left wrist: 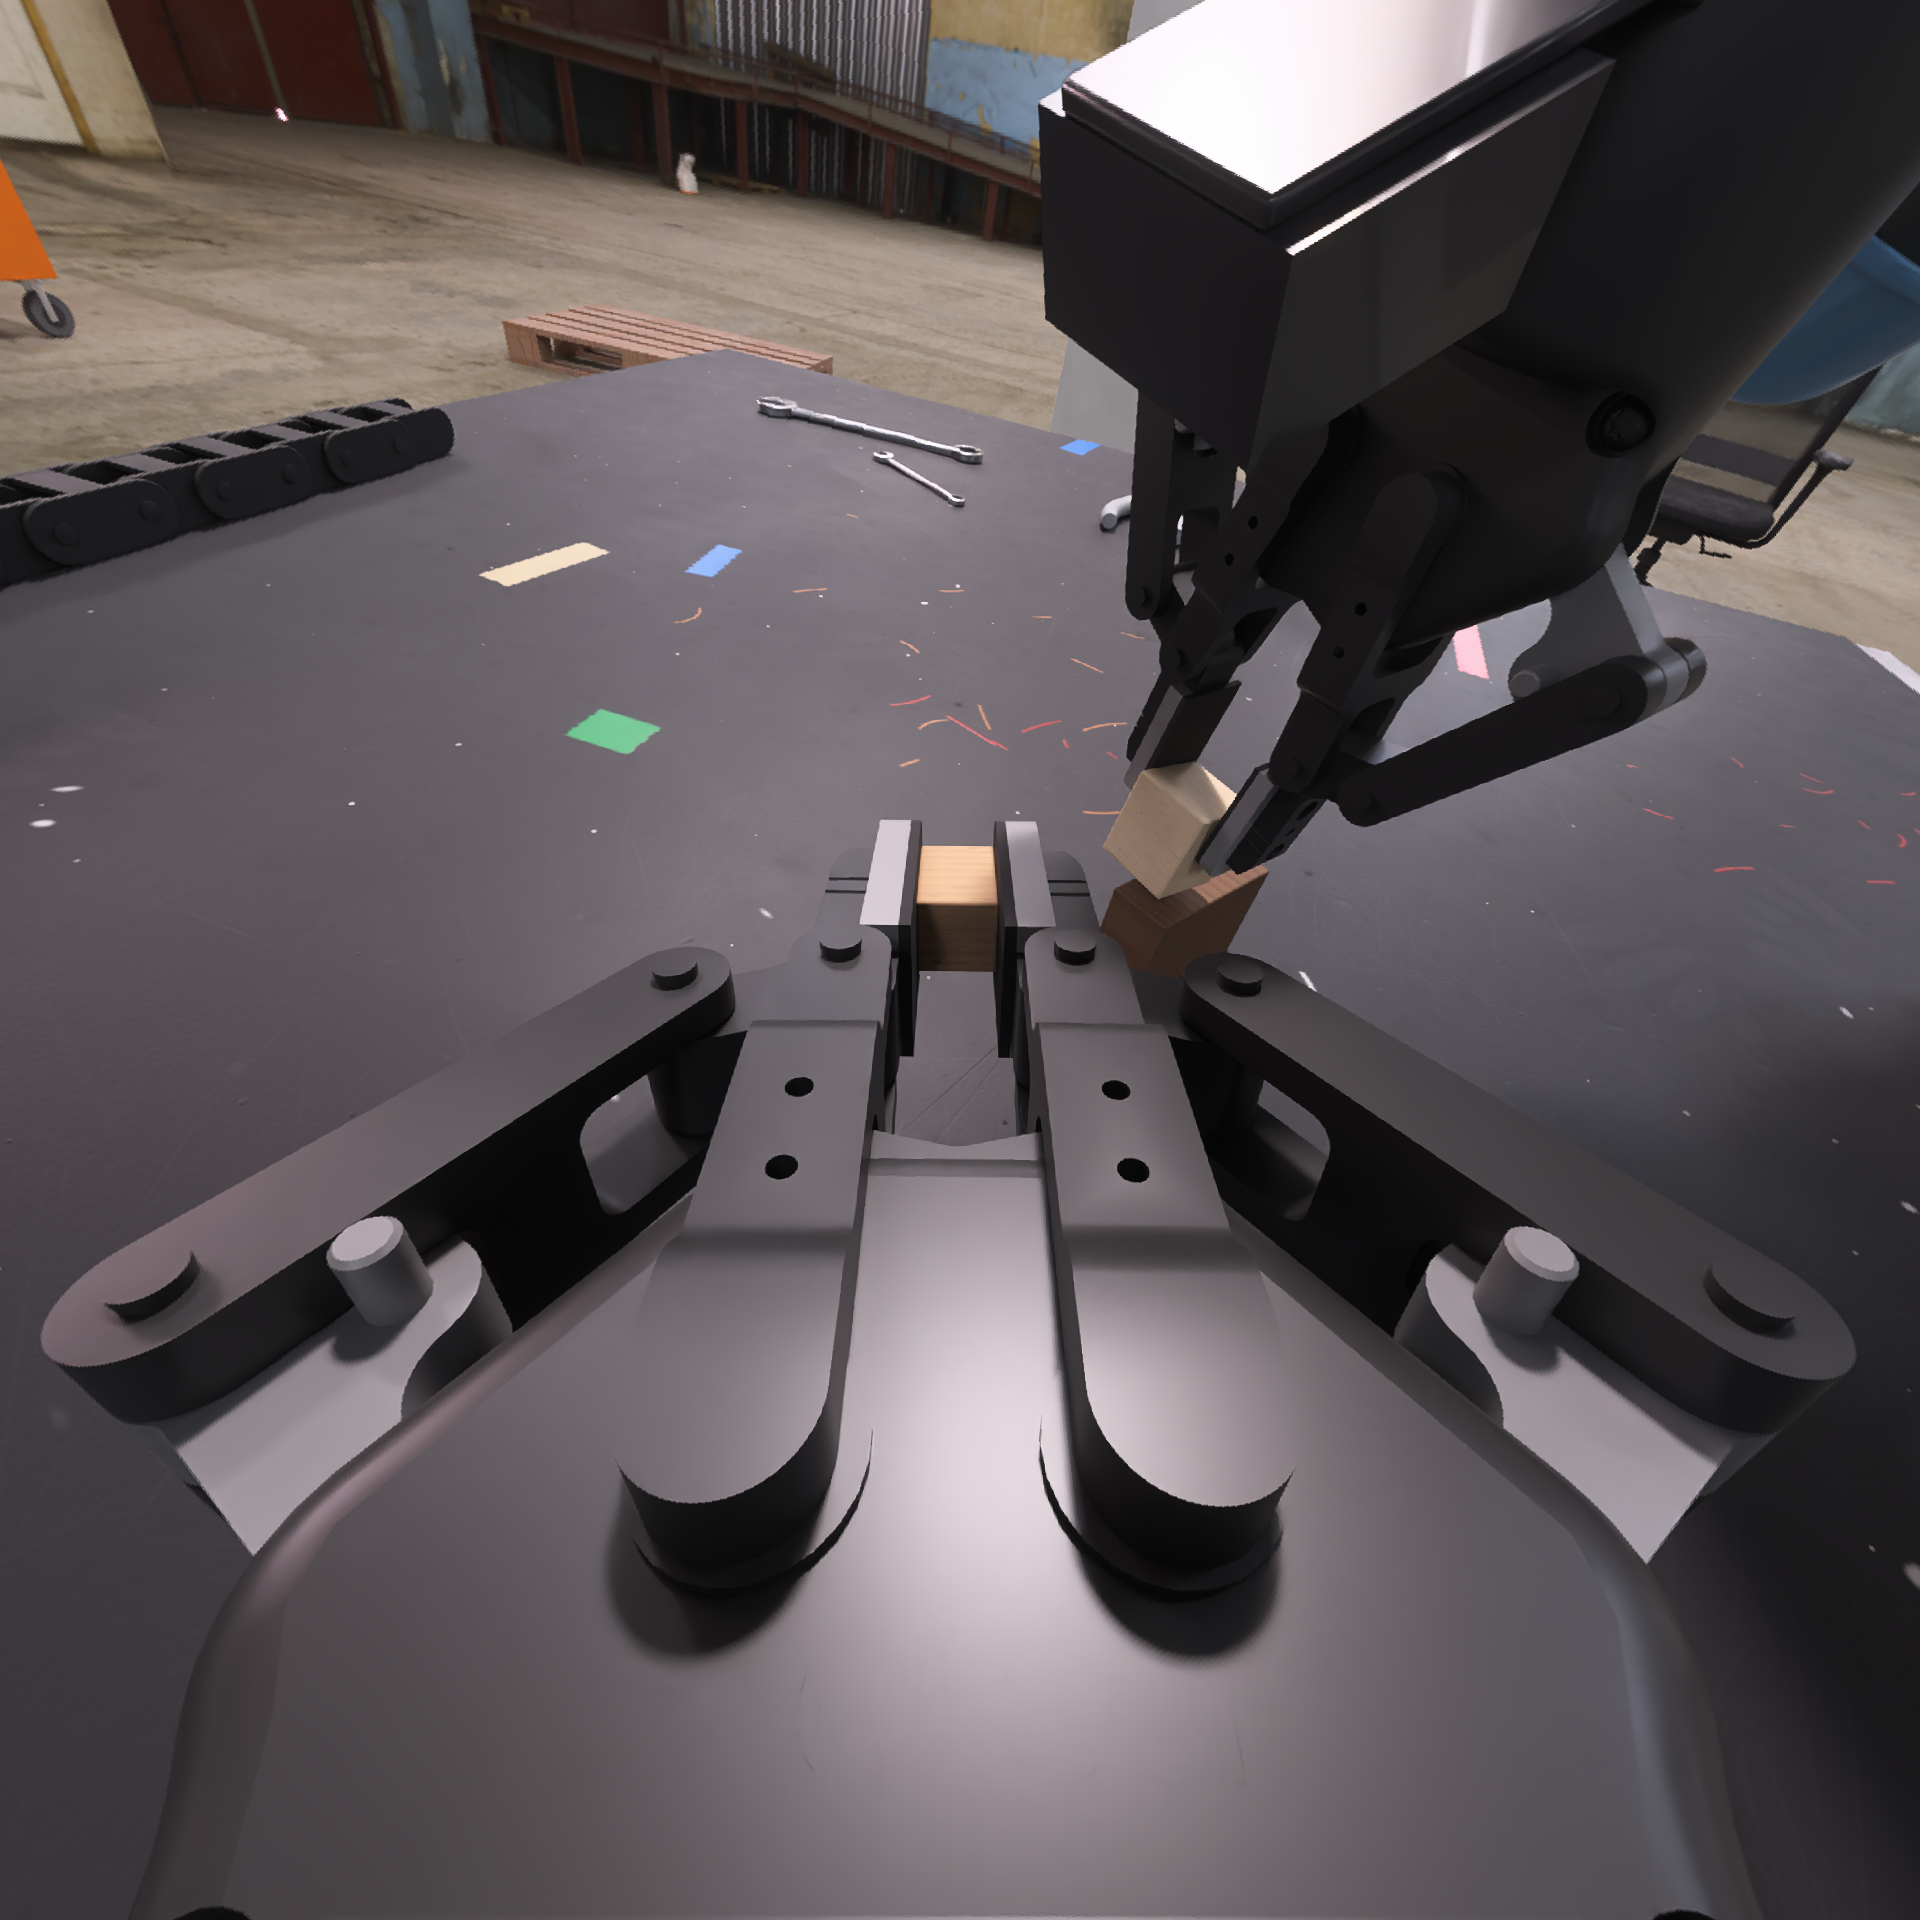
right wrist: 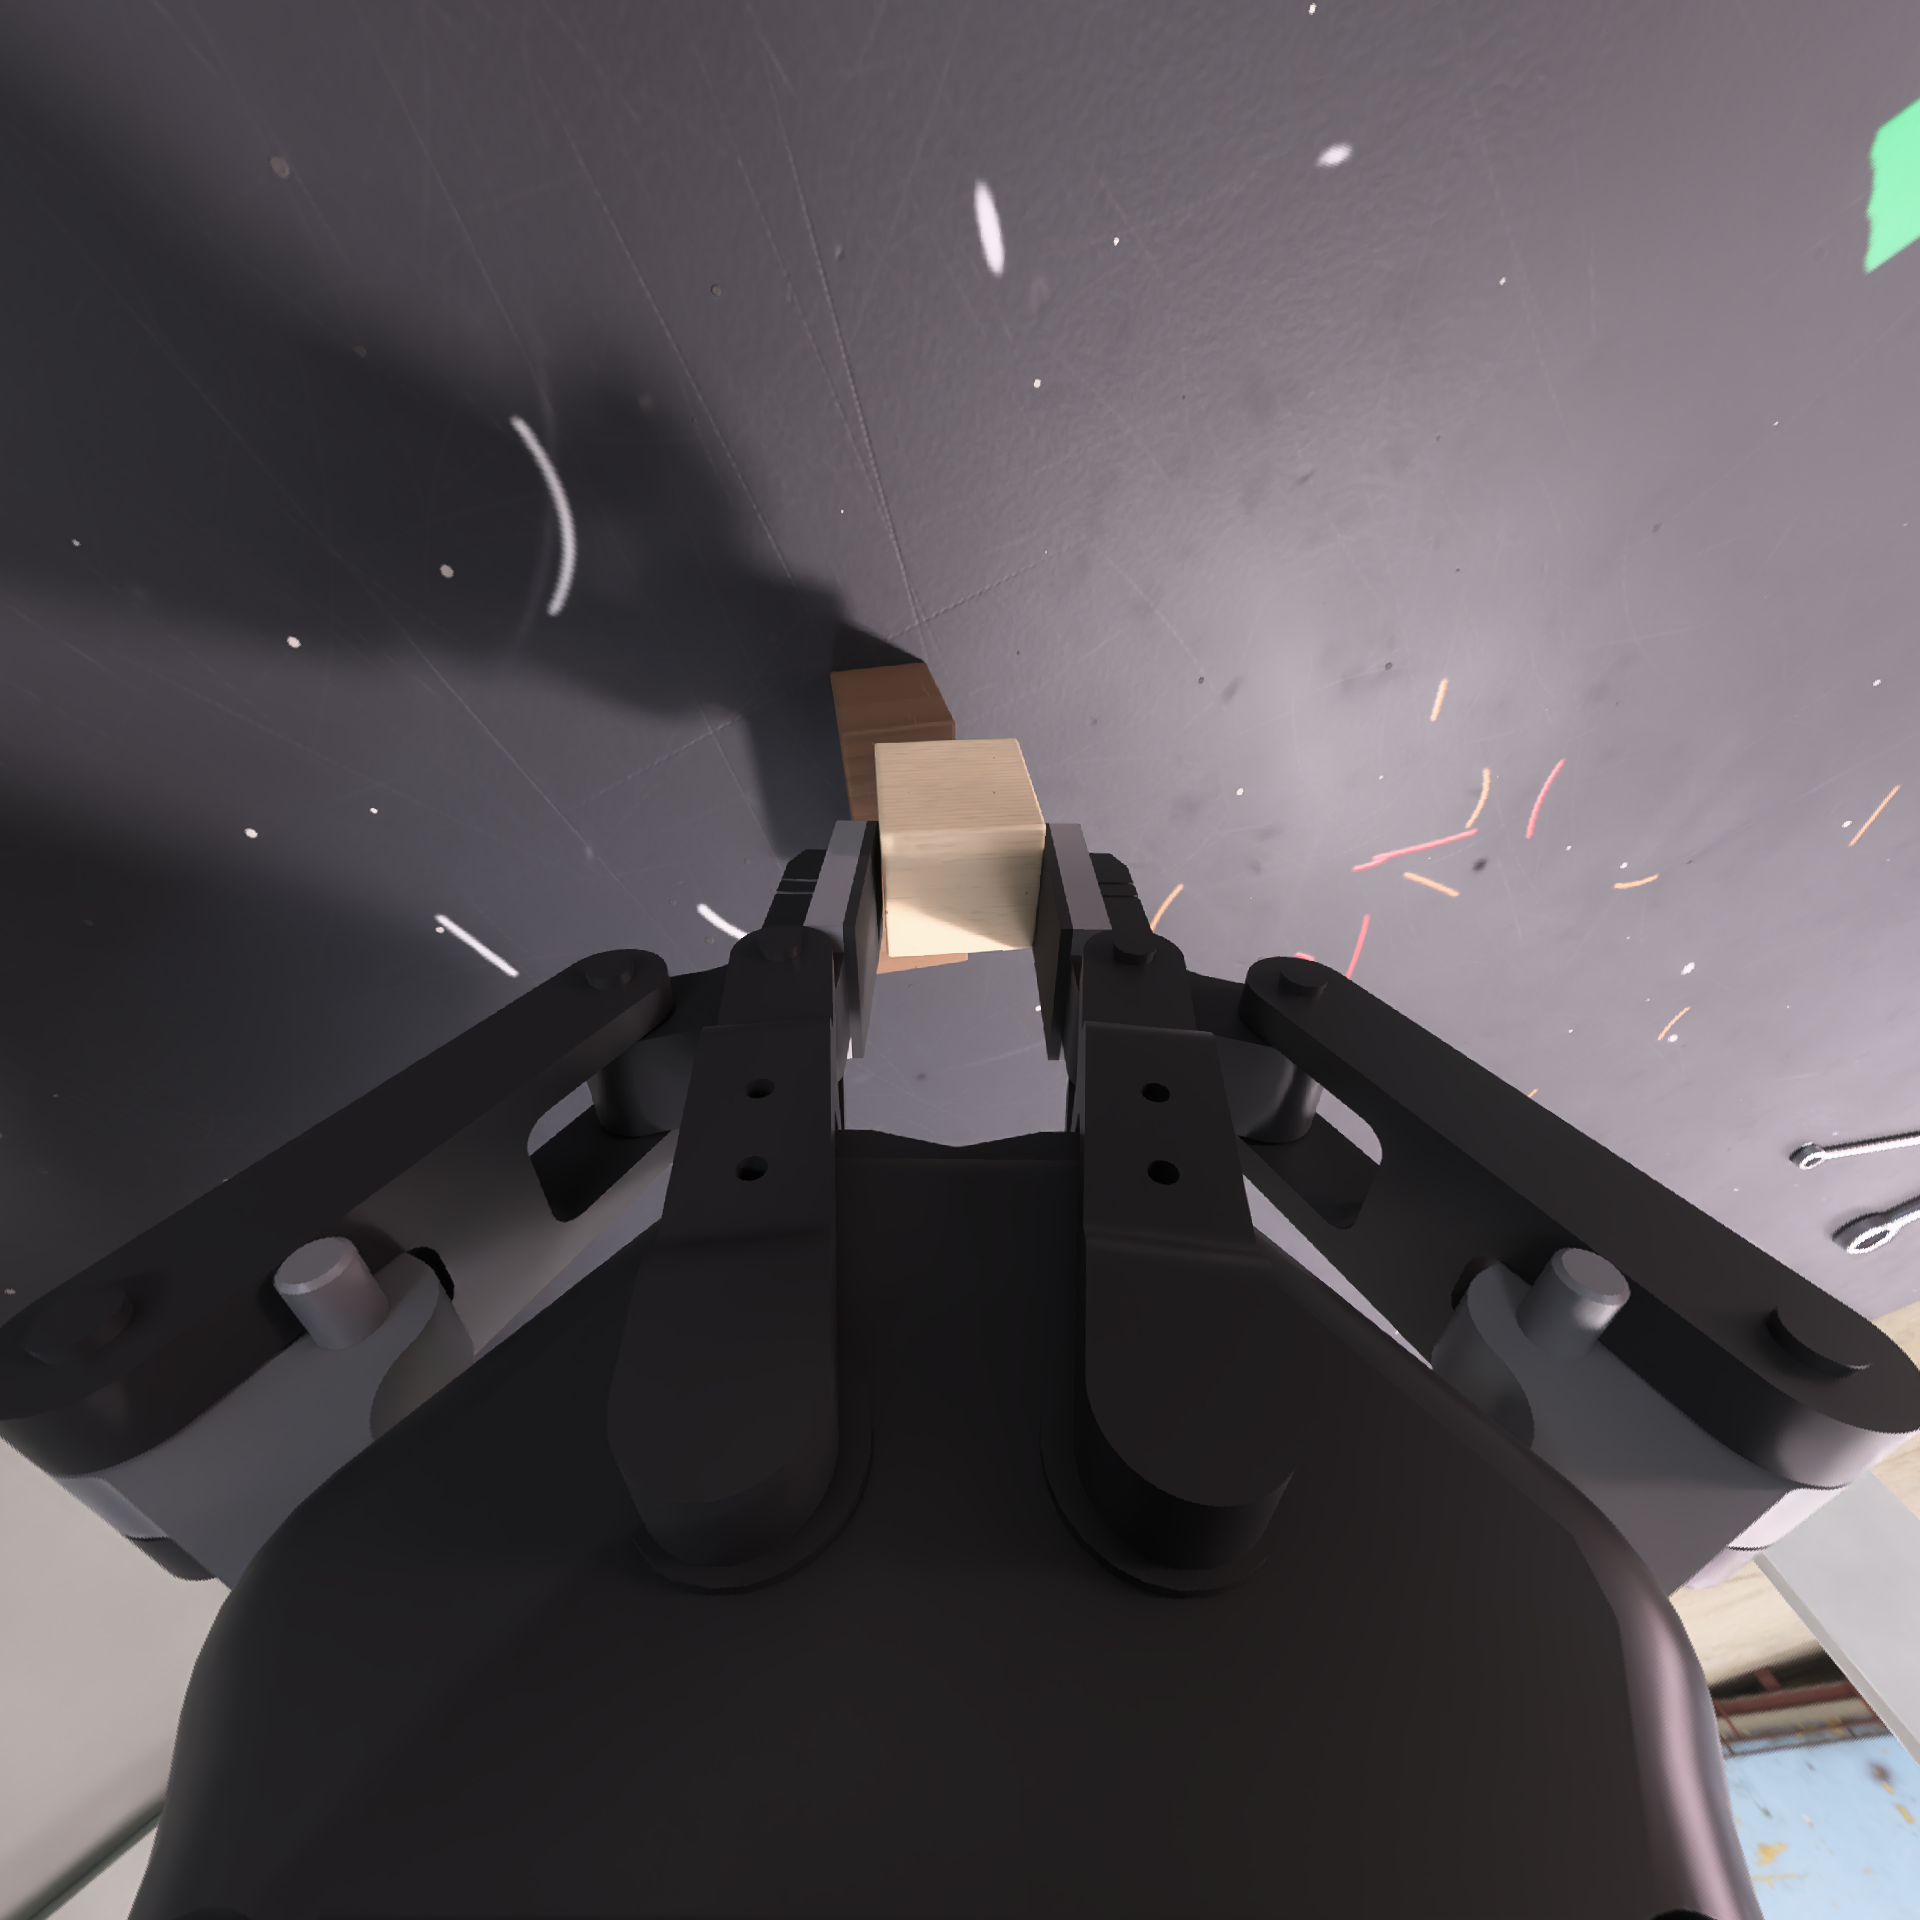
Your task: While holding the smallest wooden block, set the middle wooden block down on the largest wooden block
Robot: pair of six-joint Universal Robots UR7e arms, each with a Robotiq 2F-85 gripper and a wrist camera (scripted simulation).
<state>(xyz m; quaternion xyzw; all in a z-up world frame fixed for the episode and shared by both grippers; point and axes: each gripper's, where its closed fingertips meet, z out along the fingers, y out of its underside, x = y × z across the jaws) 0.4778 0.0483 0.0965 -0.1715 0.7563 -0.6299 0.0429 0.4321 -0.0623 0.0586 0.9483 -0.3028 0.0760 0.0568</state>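
Our left gripper is clamped on the small tan block, pinned between both fingers above the dark tabletop. Our right gripper squeezes the pale block between its pads. We see this block tilted over the dark brown block, which rests on the table well away from every edge; whether the two touch, we cannot tell. Two wrenches lie near the far edge.

The pale cube-shaped wooden block is held over the dark brown wooden block, at three o'clock from the small tan wooden block.
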